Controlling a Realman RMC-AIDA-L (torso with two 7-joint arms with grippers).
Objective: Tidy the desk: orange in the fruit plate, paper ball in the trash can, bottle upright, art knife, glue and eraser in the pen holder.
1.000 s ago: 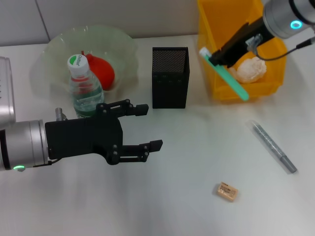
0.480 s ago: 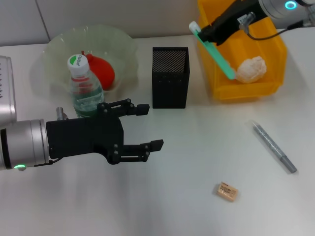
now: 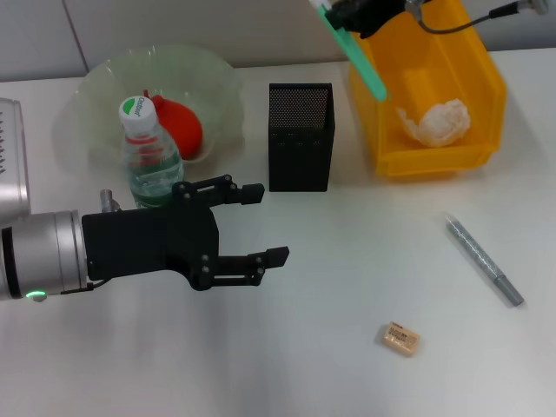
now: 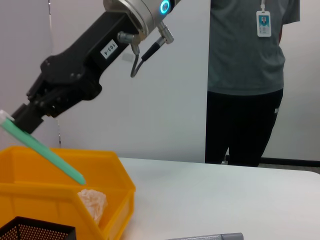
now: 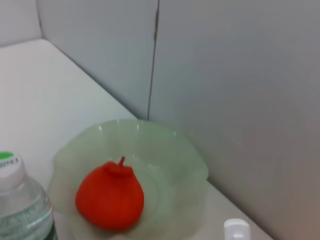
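Hovering low over the tabletop, the left gripper has its fingers spread apart, just before the upright bottle and the fruit plate holding the orange. The pen holder stands mid-table. The right gripper clamps the green art knife above the trash can with the paper ball. The glue and eraser lie near the front right.

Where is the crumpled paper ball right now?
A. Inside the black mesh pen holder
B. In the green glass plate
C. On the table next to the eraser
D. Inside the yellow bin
D: the white paper ball lies on the floor of the yellow bin, while the eraser sits far from it on the table.
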